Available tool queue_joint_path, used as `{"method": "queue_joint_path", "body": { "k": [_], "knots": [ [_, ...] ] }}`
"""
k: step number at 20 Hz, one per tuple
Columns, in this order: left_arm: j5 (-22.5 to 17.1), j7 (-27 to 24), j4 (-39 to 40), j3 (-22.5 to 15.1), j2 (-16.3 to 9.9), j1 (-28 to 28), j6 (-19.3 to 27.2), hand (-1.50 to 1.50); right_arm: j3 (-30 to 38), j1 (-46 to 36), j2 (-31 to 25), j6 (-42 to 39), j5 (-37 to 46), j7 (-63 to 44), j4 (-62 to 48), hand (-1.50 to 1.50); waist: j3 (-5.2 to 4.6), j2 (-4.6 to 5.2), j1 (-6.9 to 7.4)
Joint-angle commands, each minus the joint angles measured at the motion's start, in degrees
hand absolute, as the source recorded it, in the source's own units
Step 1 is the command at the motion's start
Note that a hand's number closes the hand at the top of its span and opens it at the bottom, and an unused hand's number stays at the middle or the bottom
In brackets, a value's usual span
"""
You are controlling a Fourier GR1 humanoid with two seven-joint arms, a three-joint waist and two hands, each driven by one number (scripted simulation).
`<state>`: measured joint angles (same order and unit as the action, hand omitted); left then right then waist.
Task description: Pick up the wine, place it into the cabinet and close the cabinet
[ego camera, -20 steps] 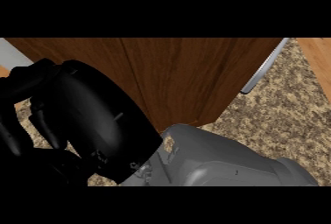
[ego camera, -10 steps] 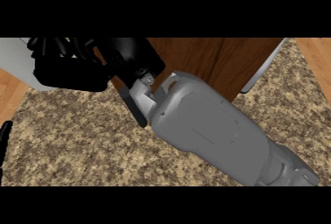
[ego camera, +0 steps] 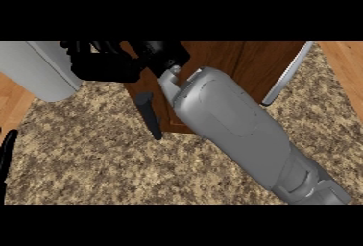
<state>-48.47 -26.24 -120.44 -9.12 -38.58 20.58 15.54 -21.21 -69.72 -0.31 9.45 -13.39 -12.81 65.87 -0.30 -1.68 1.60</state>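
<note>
where the grey forearm is seen running up from the lower right edge, the right hand is found at its far end, high in the view and set against the upper left part of the brown wooden cabinet. the hand is cut off at the top, so it cannot be told whether it is clenched, released or grasping anything. the wine cannot be made out anywhere, and whether it is hidden behind the hand or inside the cabinet cannot be told either.

just below the hand and slightly to its right, a dark narrow bar is seen, tilted a little, lying along the left edge of the wood and reaching down over the bench. immediately left of the hand, a pale grey panel is shown, its rounded lower corner hanging below the hand's level; hand and panel appear to touch or overlap, though which cannot be decided. well to the right of the hand, beyond the forearm, a slim light grey handle is seen slanting along the cabinet's right edge.

the speckled brown stone of the bench is spread below the hand. strips of wooden floor are seen further out, beyond the bench's edges.

far below and left of the right hand, the left hand is shown only as a thin black sliver at the view's edge; its state cannot be told.
</note>
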Motion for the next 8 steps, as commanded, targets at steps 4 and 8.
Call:
{"method": "queue_joint_path", "body": {
  "k": [4, 8],
  "knots": [
    [0.00, 1.00, 0.10, 0.34, 0.67, -1.48, -0.33, -1.50, 3.29, 1.12, -4.83, -1.40, 3.24, 6.30, -10.64, 1.50, 0.24, 2.41, -0.01],
    [1.97, 1.49, 1.00, -1.46, 2.00, -3.46, 1.84, -1.50, 3.81, -1.18, -5.08, -1.83, 3.26, 3.64, -10.01, 1.50, 0.26, 2.20, -0.85]
  ]
}}
